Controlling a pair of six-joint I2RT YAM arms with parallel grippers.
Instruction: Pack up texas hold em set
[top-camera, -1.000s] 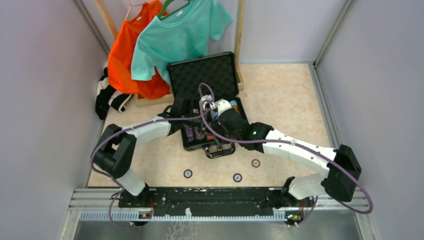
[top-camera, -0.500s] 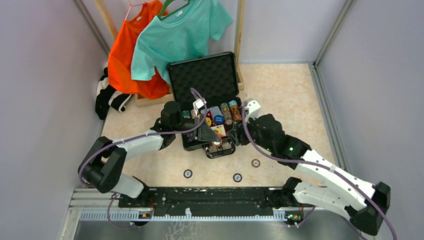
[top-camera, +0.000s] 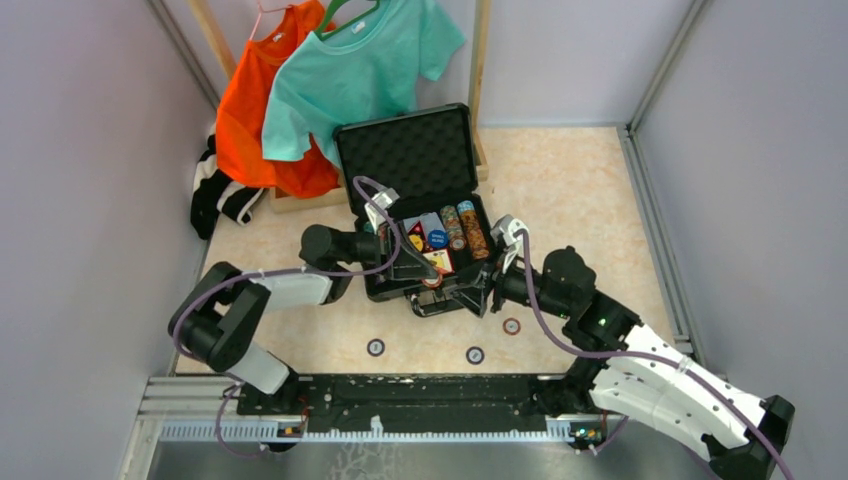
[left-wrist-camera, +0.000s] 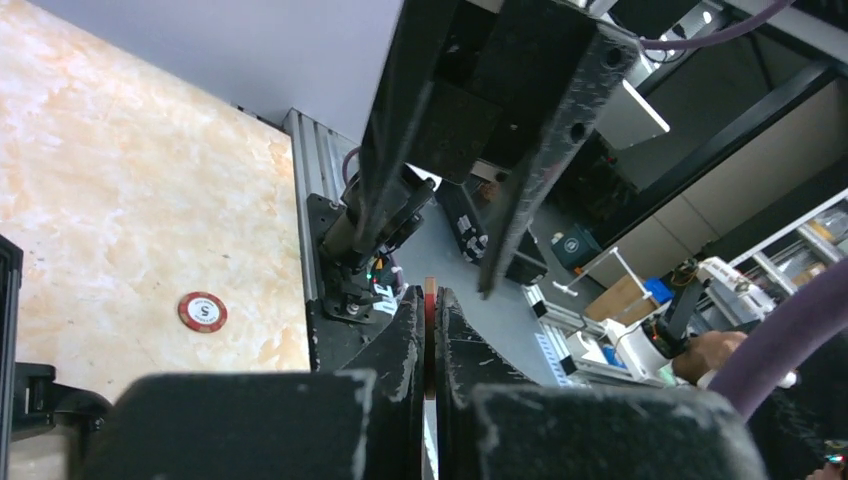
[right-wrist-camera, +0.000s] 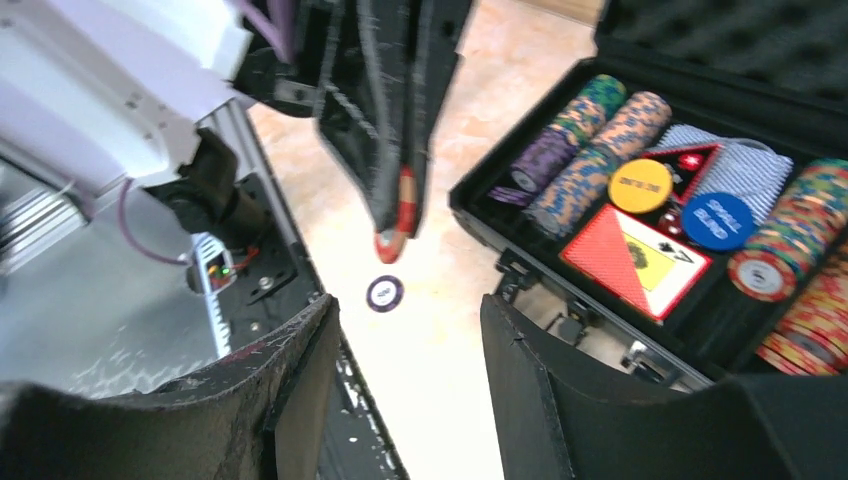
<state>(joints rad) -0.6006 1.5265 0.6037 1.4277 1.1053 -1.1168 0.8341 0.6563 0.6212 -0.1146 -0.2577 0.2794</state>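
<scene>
The texas hold em set's black briefcase (top-camera: 405, 150) lies open, its foam lid up at the back. Its tray (right-wrist-camera: 478, 215) holds rows of multicoloured chips (right-wrist-camera: 585, 150), a red-orange card box (right-wrist-camera: 635, 260), a yellow button (right-wrist-camera: 640, 185) and a blue button (right-wrist-camera: 717, 220). My left gripper (top-camera: 430, 278) hangs over the case's front edge, shut on a red chip (left-wrist-camera: 430, 300) held edge-on. That red chip (right-wrist-camera: 402, 215) also shows in the right wrist view. My right gripper (top-camera: 482, 296) is open just right of it, its fingers (right-wrist-camera: 540, 390) pointing at the chip and holding nothing.
Three loose chips lie on the table in front of the case: a purple one (top-camera: 376, 347), a dark one (top-camera: 475, 355) and a red one (top-camera: 512, 326). An orange shirt (top-camera: 250, 110) and a teal shirt (top-camera: 350, 70) hang behind the case. Grey walls stand on both sides.
My right arm has pulled out of the case and swung up to the case's front right corner. My left arm has risen, its gripper still shut on the red chip.
</scene>
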